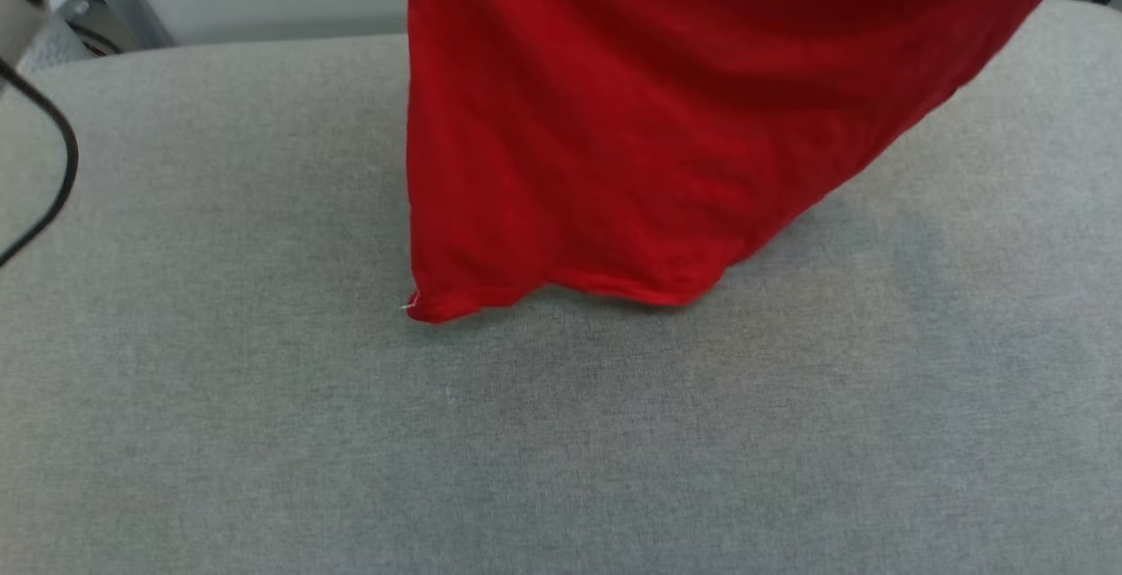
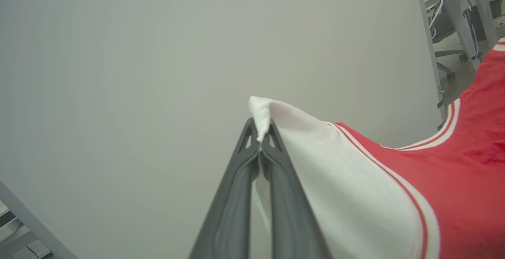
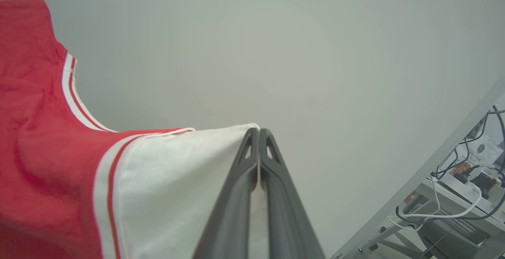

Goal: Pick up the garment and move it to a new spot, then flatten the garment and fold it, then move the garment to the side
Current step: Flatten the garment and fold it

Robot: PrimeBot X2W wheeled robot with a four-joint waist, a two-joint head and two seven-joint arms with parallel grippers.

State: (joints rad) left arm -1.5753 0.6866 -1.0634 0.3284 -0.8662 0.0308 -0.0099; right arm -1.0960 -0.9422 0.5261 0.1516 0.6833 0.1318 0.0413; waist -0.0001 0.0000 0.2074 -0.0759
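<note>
Garment point(image 1: 631, 145): red knit jersey, soft, creased in long hanging folds, with white sleeves and red-and-white striped trim. It hung above the grey woven table cover point(image 1: 263, 400); whether its hemmed lower edge touched the cover could not be told. Left gripper point(image 2: 260, 142): dark tapered fingers pressed together on one white sleeve tip. Right gripper point(image 3: 258, 132): likewise clamped on the other sleeve's edge. Flat cover stretched broadly nearer than the hem and to both sides. Black cable point(image 1: 61, 172) looped over the cover's left part.
</note>
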